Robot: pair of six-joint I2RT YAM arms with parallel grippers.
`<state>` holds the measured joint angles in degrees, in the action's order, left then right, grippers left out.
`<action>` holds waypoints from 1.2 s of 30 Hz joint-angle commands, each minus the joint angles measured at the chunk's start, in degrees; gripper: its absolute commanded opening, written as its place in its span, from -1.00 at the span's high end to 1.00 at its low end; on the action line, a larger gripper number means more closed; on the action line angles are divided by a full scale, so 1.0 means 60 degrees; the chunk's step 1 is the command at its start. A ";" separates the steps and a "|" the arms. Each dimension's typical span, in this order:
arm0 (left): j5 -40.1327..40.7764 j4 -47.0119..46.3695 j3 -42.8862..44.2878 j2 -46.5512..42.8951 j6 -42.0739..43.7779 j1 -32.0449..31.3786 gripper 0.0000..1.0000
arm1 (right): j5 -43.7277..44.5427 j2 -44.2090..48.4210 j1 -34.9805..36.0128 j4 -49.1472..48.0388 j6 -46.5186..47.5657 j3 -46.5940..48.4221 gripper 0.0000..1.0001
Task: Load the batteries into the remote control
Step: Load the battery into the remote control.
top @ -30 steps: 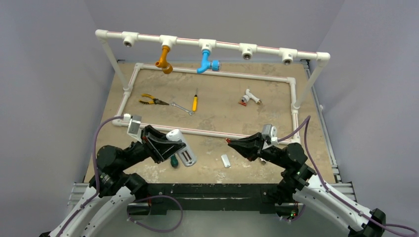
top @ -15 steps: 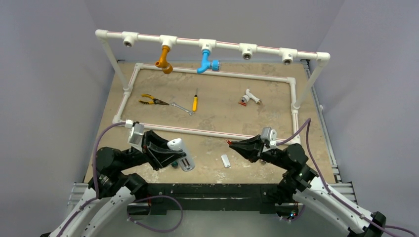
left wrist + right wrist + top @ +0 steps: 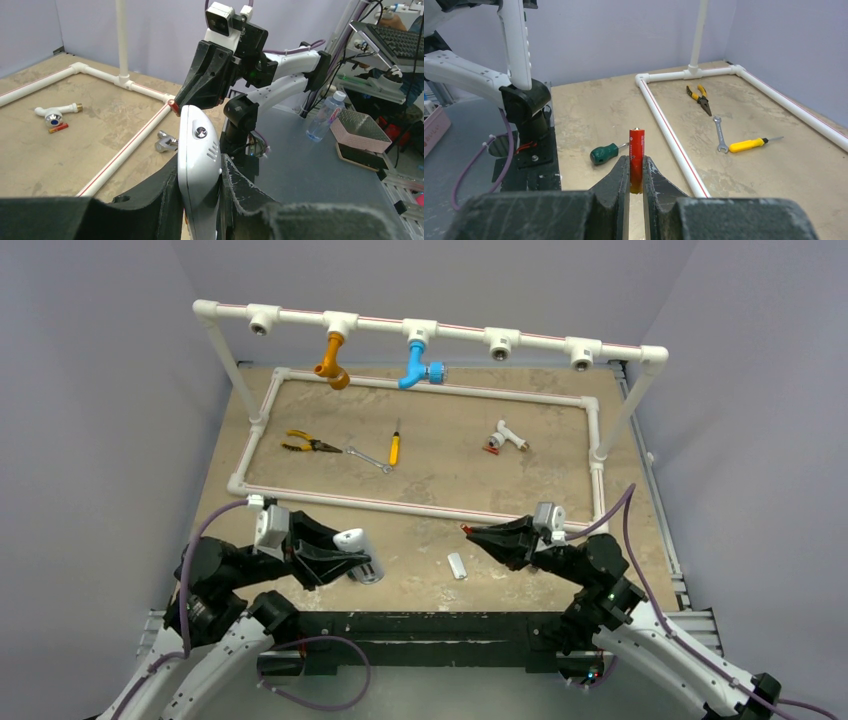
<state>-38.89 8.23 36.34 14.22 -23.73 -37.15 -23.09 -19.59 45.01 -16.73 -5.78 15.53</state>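
My left gripper (image 3: 338,558) is shut on the white remote control (image 3: 358,552) and holds it on edge above the near table; its fingers (image 3: 240,187) clamp the body of the remote control (image 3: 199,150). My right gripper (image 3: 472,532) is shut on a red-orange battery (image 3: 636,145), held upright between its fingertips (image 3: 620,172) well above the table. That battery's tip (image 3: 173,106) points at the remote from close by. The remote control also shows in the right wrist view (image 3: 516,42). A white tap with a red handle lies at the far right.
A small white cover piece (image 3: 457,566) lies between the grippers. A green-handled screwdriver (image 3: 604,153) lies below the left gripper. Pliers (image 3: 305,444), a wrench (image 3: 370,458) and a yellow screwdriver (image 3: 395,448) lie inside the white pipe frame (image 3: 420,508). Orange (image 3: 333,360) and blue (image 3: 415,362) taps hang from the top rail.
My left arm has drawn back toward the near edge with the remote still held. My right gripper has stayed almost still with the battery.
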 commanded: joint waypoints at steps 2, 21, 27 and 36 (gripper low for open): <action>-0.0103 0.0592 0.0603 0.0029 0.0905 0.0040 1.00 | -0.0107 0.0172 0.0043 -0.0201 0.0227 -0.0021 1.00; 0.3952 0.1321 0.0627 0.0729 -0.1780 0.0041 1.00 | 0.1505 -0.0662 0.0045 -0.0118 -0.0698 0.0228 1.00; 0.3683 -0.1715 -0.1689 0.1524 -0.4649 0.0045 1.00 | 0.1342 -0.1890 0.0506 -0.1123 -0.0983 0.0414 1.00; 0.3638 -0.3716 -0.2610 0.1905 -0.6035 0.0045 1.00 | 0.4272 -0.2493 0.2957 -0.1143 -0.0151 0.1382 1.00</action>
<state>-17.72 -3.16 19.00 26.87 -55.02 -37.10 -7.68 -32.51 57.71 -18.90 -8.95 18.50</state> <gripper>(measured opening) 0.254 0.078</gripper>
